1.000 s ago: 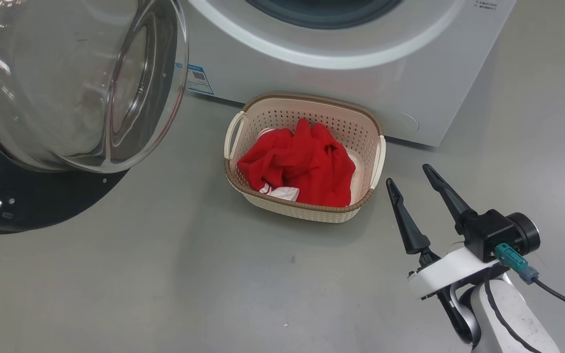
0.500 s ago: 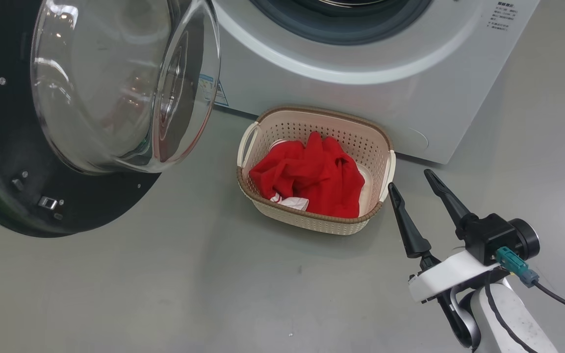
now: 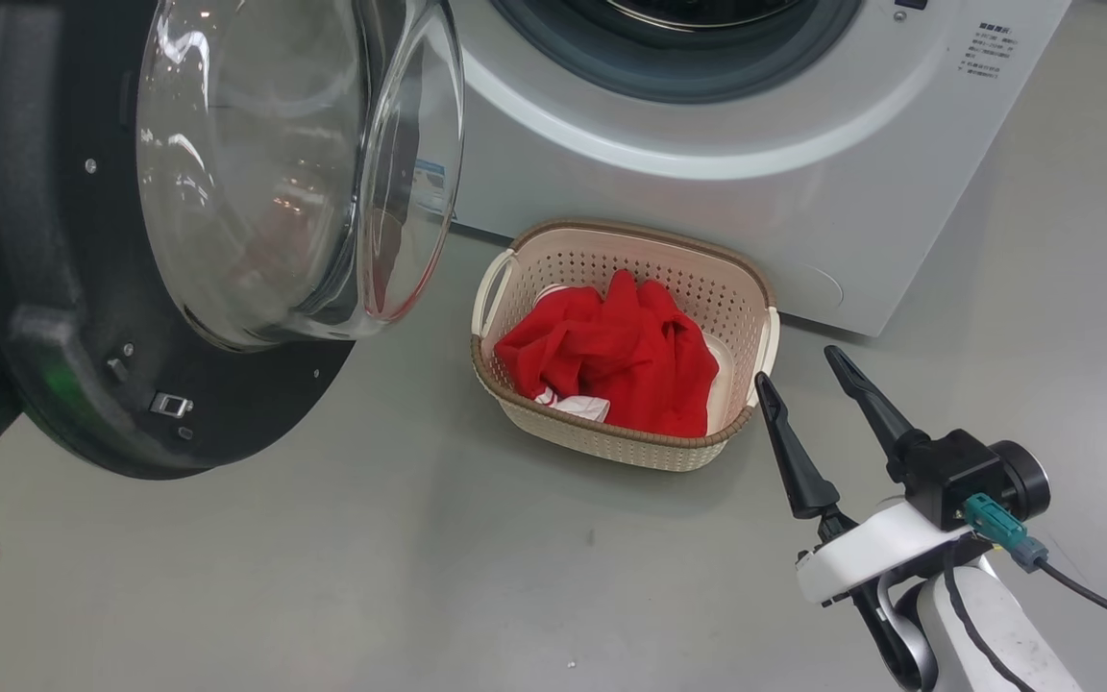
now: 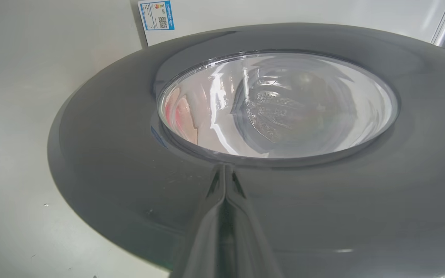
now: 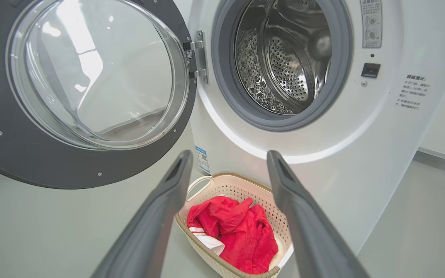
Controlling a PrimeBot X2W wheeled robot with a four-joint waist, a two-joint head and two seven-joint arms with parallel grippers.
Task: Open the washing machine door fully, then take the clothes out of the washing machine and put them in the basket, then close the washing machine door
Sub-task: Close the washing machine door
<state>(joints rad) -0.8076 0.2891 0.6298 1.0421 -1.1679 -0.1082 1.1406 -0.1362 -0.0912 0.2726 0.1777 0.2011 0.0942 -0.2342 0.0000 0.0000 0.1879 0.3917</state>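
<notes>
Pressing together, left fingers (image 4: pixel 213 239) perhaps touching door (image 4: pixel 102 154); right fingers (image 3: pixel 789 442) spread; white garment (image 3: pixel 575 406) half-buried.

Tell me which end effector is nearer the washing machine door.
Left. The left end effector, shut, has its tips at the dark outer rim of the door. The right end effector hangs open beside the basket, well clear of the door.

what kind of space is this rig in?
Likely a laundry area or appliance test bay: a white front-loading washing machine with its door swung open, and a basket of clothes on a grey floor.
</notes>
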